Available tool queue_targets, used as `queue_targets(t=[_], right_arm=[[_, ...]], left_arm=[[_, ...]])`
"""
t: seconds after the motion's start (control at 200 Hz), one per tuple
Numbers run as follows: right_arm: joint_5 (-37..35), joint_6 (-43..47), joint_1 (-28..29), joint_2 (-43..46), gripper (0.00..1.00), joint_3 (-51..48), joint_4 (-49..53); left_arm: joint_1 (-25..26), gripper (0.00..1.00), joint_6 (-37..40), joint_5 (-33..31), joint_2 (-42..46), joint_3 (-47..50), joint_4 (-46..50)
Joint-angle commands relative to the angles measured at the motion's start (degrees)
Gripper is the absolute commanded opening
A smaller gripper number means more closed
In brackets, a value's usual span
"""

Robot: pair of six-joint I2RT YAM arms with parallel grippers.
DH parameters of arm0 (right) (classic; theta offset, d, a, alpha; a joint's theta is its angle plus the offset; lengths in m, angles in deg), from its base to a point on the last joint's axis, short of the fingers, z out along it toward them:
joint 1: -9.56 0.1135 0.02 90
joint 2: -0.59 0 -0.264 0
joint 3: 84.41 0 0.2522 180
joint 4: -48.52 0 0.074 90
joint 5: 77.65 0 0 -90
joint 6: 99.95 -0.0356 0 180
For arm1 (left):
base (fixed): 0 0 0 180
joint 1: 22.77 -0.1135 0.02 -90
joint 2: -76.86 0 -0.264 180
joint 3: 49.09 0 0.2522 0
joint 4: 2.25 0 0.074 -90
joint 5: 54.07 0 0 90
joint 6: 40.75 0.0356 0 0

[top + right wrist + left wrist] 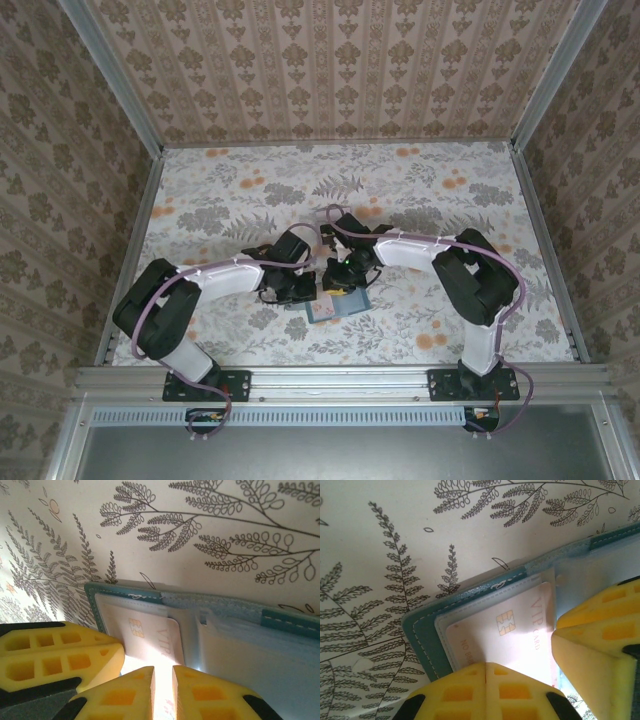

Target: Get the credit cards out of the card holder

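While both arms reach toward the middle of the flowered worktop (430,190), the card holder (345,305) lies open and flat just below the centre of the top view, its two teal panels side by side. The left hand (303,290) comes at it from the frame's left and the right hand (340,276) from above and to the right. The two hands crowd close together over the holder.

From the left wrist, the holder's stitched teal border (420,630) runs diagonally across the fern print. A pale pinkish credit card (505,630), with a gold chip and the words VIP CARD, sits on the inner panel, with a clear pocket over at least its upper part. The left hand (485,667) is clenched, its yellow fingertips meeting along a thin seam at the bottom of the frame, right over the card's lower edge. The right hand's yellow fingers (600,620) come in from the right, their tips touching the card's right edge.

From the right wrist, the same card (145,630) lies on the holder's left-of-frame panel (92,597), with clear sleeves on the panel to the right. The right hand (162,672) has its fingers drawn almost together, with a thin bright slit between them at the card's near edge. Whether anything is pinched there I cannot tell. A left-hand finger (55,655) fills the lower left.
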Motion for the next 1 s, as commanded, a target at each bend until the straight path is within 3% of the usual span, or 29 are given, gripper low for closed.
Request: queue_targets(t=[0.0,0.355,0.685,0.995], right_arm=[[2.03,-0.28,-0.29,-1.93,0.21,-1.06,-1.18],[1.56,0.93,-0.29,-2.16,0.19,-1.6,-0.09],[-8.32,5.48,-0.28,-1.44,0.26,1.06,9.19],[-10.44,6.91,0.06,0.43,0.26,2.93,12.18]], left_arm=[[0.36,0.01,-0.68,-0.74,-0.88,0.26,1.41],[0.32,0.02,-0.55,-0.74,-0.82,-0.02,1.82],[0.36,0.07,-0.22,-1.4,-0.1,0.17,3.04],[0.26,0.07,0.01,-1.18,-1.03,0.52,2.52]])
